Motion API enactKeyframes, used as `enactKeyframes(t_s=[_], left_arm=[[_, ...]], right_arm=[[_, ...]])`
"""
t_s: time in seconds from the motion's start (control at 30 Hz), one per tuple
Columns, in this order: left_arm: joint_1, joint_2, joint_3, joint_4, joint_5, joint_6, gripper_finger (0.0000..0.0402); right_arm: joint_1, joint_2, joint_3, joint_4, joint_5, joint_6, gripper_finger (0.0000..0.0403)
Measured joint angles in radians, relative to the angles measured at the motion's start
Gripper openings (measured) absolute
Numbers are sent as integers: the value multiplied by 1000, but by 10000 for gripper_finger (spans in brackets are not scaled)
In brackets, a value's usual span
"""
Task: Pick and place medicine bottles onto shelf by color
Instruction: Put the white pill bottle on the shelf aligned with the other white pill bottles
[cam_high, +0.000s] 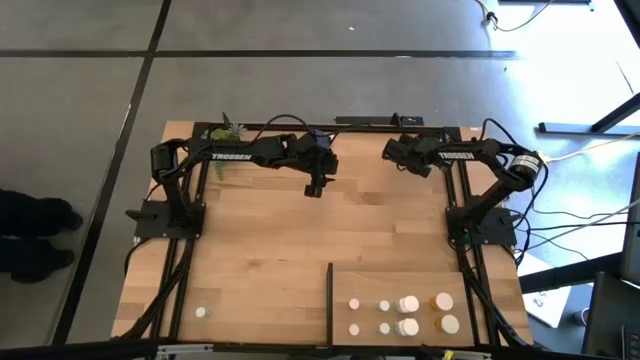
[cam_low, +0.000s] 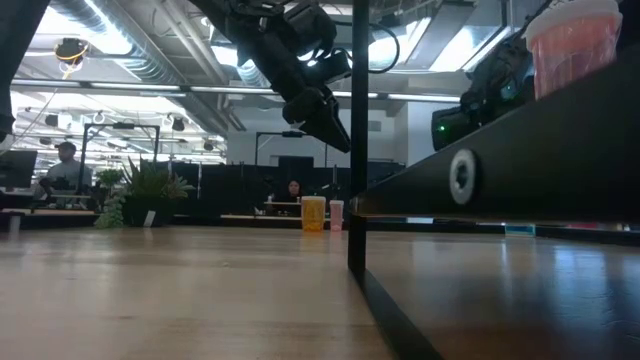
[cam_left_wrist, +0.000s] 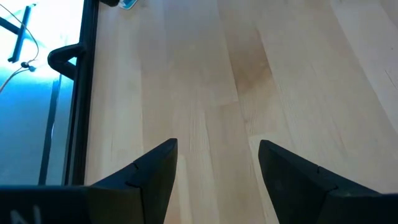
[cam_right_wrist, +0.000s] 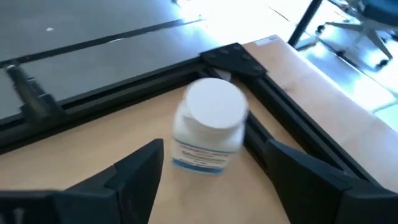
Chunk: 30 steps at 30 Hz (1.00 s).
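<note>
Shelf (cam_high: 425, 290) at near right is already carrying sorted medicine bottles (cam_high: 408, 303). Farther back, right end effector (cam_right_wrist: 214, 165) is hovering open around a white bottle (cam_right_wrist: 208, 124) in the bench (cam_high: 260, 240) corner; best centring, then closing below its cap. Left end effector (cam_high: 316, 186) is waiting open, empty.

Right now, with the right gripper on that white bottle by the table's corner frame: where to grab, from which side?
Grip the white bottle on its labelled body, just under the wide white cap, coming straight ahead with the open right gripper. It stands upright, and the body is narrower than the cap, so the cap's lip should stop slipping. The black corner frame sits close behind it, so a far-side approach looks blocked.
</note>
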Motion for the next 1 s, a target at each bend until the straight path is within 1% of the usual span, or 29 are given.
enactKeyframes(t_s=[0.13,0.43,1.0], left_arm=[[0,0,0,0,0,0,219],[0,0,0,0,0,0,219],[0,0,0,0,0,0,219]], right_arm=[[-17,0,0,51,-1,-92,282],[-62,0,0,52,-33,-99,282],[-109,0,0,70,-33,-104,281]])
